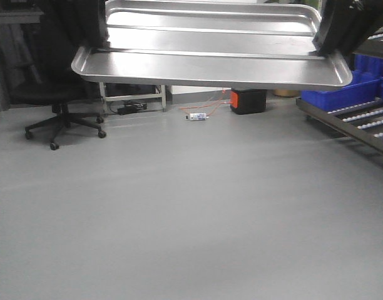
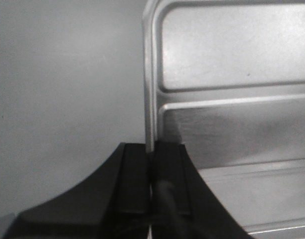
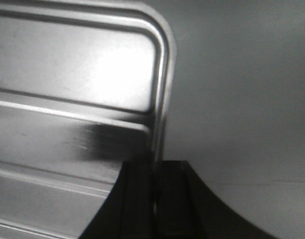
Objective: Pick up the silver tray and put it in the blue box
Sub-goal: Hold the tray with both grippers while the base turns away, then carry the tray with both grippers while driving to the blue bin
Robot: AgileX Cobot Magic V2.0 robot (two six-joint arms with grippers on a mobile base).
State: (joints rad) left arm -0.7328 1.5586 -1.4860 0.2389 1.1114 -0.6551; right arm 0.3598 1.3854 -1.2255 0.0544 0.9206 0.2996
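Silver tray (image 1: 210,62) is in the air, roughly level, long axis across the robot, well above the floor (image 1: 179,219). Left end effector (image 2: 152,157) is clamped on the rim of the tray's left short end, one pad (image 2: 135,174) outside the lip and one inside. Right end effector (image 3: 156,172) mirrors that on the tray's right short end, also pinched tight on the rim. A grip at both ends makes sense: the tray is wide, shallow and thin-walled, so one pinch would leave it cantilevered and free to twist. Ridged floor faces up and nothing is on it. In the front view the right end reads slightly lower than the left, but that could be perspective. I read this as the carry phase: lifted, not yet placed. I can't pick out the blue box with confidence. The only blue in view is the low blue bins (image 1: 342,94) right of and below the tray, by a roller rack (image 1: 360,119), and they look too shallow to be the target. An office chair (image 1: 60,106) sits below the tray's left end, and a small bottle (image 1: 196,117) lies on the floor under its middle. Main risk is a narrow pinch on polished metal. The arms need to move in sync at fixed spacing, or the lip slides out of the pads.
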